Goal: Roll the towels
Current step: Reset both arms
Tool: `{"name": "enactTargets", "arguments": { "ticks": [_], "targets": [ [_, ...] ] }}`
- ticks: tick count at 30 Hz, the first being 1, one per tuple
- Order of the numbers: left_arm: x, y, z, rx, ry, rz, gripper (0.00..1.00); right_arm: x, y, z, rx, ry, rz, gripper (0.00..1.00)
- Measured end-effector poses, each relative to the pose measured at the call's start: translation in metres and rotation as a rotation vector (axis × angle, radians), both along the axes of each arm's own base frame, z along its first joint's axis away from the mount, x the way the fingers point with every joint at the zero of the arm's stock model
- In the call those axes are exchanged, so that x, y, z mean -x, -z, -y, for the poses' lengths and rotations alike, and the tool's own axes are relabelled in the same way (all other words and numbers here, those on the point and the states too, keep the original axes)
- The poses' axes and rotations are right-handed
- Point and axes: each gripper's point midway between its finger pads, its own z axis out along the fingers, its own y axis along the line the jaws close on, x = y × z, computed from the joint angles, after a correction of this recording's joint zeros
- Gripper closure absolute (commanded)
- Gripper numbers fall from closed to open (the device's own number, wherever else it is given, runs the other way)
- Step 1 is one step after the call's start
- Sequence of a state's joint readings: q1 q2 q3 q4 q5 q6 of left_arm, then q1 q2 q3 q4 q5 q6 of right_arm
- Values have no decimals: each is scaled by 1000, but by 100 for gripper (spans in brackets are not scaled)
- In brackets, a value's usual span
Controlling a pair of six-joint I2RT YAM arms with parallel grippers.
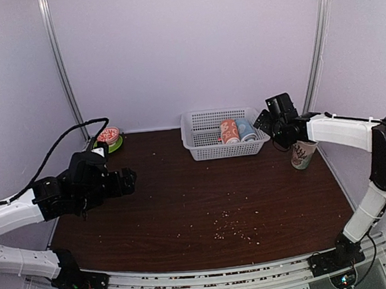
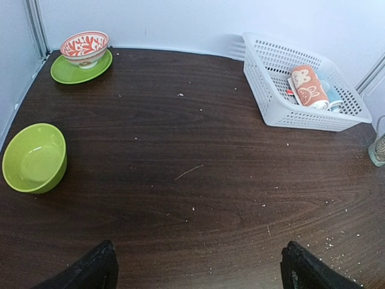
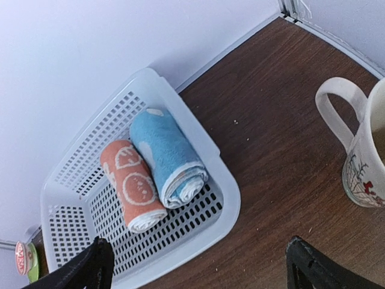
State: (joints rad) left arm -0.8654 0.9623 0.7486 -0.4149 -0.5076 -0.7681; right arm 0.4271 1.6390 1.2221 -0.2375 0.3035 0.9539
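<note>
The dark wood-grain worktop [image 1: 183, 192] is speckled with pale crumbs [image 1: 234, 229], thickest at the lower middle of the overhead view. Plain white walls [image 1: 185, 44] close it in on three sides. The orange-red towel [image 3: 132, 186] and the light blue towel [image 3: 167, 155] lie rolled, side by side, in the white basket [image 3: 231, 201] at top centre. A mug [image 3: 367, 162] stands just right of it. My left fingers [image 2: 90, 272] and my right fingers [image 3: 316, 268] stand wide apart, holding nothing.
</note>
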Motion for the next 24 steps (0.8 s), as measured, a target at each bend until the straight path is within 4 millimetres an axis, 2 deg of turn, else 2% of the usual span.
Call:
{"name": "enactTargets", "arguments": {
  "ticks": [5, 8, 11, 14, 16, 18, 22, 24],
  "targets": [
    [4, 2, -4, -11, -1, -9, 4, -27, 12, 12, 16, 57, -56, 1],
    [5, 3, -6, -15, -1, -12, 3, -35, 22, 13, 31, 42, -90, 0],
    [6, 3, -8, -23, 0, -16, 2, -31, 29, 10, 55, -9, -116, 0],
    [8, 2, -11, -40, 7, -12, 2, -15, 22, 6, 72, -87, -103, 0],
    [8, 0, -12, -40, 20, -7, 2, 4, 6, 4, 105, -157, -78, 0],
    [4, -4, -15, -20, 33, -12, 2, 21, -22, 1, 145, -215, -24, 0],
    [-23, -23, -36, 42, -12, -20, 2, 61, -103, -14, 221, -329, 167, 0],
    [-39, -38, -43, 50, -38, -6, 2, 91, -140, -23, 250, -379, 272, 0]
  ]
}}
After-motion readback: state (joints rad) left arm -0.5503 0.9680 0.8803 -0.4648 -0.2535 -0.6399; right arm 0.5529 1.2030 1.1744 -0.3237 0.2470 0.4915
